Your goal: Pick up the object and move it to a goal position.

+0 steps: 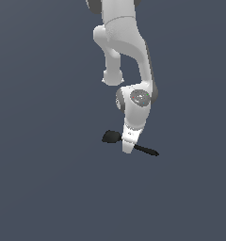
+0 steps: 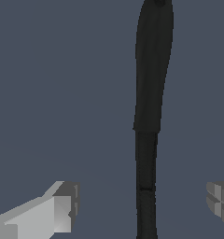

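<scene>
Gripper (image 2: 142, 205) open astride spoon (image 2: 149, 93); bowl seemingly cropped.

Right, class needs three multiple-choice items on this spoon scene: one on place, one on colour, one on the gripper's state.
1. Where is the spoon relative to the gripper?
A. Between its fingers
B. Far off to one side
C. Resting on top of the arm

2. What colour is the spoon?
A. White
B. Red
C. Black

3. What state is the gripper in?
A. Shut on the spoon
B. Open
C. Out of view

Answers:
1 A: the wrist view shows the handle running between the two fingers.
2 C: it is all black in both views.
3 B: there are clear gaps between each finger and the handle.
</scene>
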`<state>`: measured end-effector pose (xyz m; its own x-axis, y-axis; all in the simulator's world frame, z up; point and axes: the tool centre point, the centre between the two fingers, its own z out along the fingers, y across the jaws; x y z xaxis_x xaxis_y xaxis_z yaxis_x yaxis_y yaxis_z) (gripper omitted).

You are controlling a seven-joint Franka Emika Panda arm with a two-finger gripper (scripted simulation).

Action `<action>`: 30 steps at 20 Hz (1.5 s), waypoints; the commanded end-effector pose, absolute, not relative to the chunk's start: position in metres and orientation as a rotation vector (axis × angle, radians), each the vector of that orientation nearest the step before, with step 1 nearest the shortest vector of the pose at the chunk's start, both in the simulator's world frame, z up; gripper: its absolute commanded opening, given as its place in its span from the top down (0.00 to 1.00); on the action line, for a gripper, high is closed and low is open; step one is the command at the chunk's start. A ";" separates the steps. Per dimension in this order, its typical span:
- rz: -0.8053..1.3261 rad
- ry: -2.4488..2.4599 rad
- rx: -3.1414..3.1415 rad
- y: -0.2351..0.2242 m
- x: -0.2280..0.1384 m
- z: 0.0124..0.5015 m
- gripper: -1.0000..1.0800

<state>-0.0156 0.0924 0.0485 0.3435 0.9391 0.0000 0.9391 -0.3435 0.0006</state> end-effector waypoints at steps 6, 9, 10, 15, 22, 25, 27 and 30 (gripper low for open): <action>-0.001 1.804 2.572 0.092 -0.016 0.019 0.04; -0.001 1.804 2.572 0.092 -0.016 0.017 0.04; -0.001 1.804 2.572 0.092 -0.016 0.017 1.00; -0.001 1.804 2.572 0.092 -0.016 0.017 1.00; 0.001 1.803 2.572 0.092 -0.015 0.019 1.00; 0.001 1.803 2.572 0.089 -0.015 0.024 1.00; 0.001 1.803 2.572 0.087 -0.014 0.031 1.00; 0.000 1.803 2.571 0.081 -0.014 0.046 1.00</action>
